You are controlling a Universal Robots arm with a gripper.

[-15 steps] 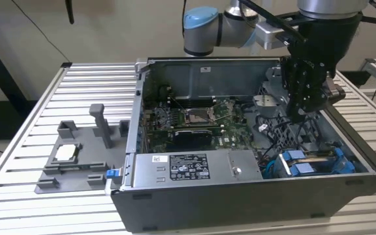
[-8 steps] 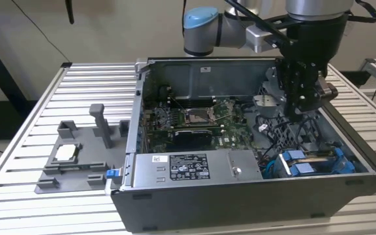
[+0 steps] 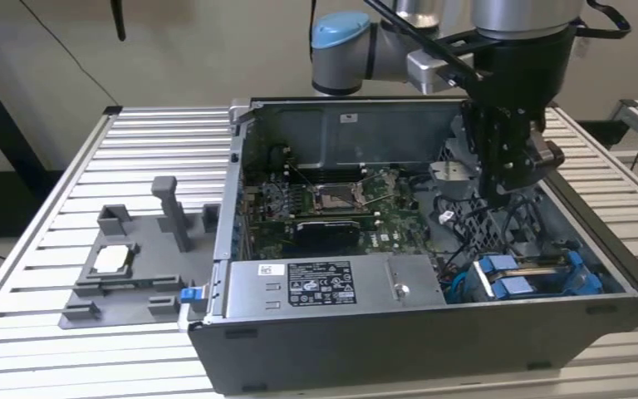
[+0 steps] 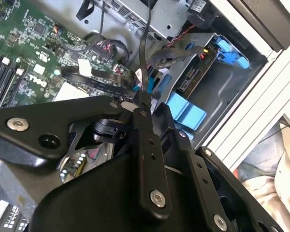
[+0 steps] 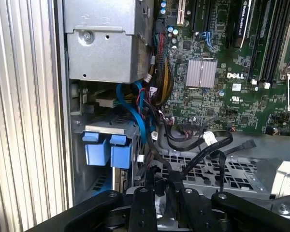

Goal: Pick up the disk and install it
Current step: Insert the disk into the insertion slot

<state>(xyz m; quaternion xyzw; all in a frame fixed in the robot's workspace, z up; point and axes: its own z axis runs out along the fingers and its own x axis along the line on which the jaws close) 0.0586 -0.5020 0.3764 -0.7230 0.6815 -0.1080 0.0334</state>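
One grey tray [image 3: 130, 287] sits at the exterior view's left, with a small silver chip [image 3: 112, 259] lying on it. Moving right, here's the open computer case [image 3: 408, 341], its motherboard [image 3: 331, 204] exposed and a long grey metal box [image 3: 319, 283] along the near wall. Further right, the gripper [image 3: 507, 193] hangs over the case's interior, slightly open. And there's the disk [image 3: 518, 278], blue carrier tabs showing, seated in the corner bay, apart from the gripper.
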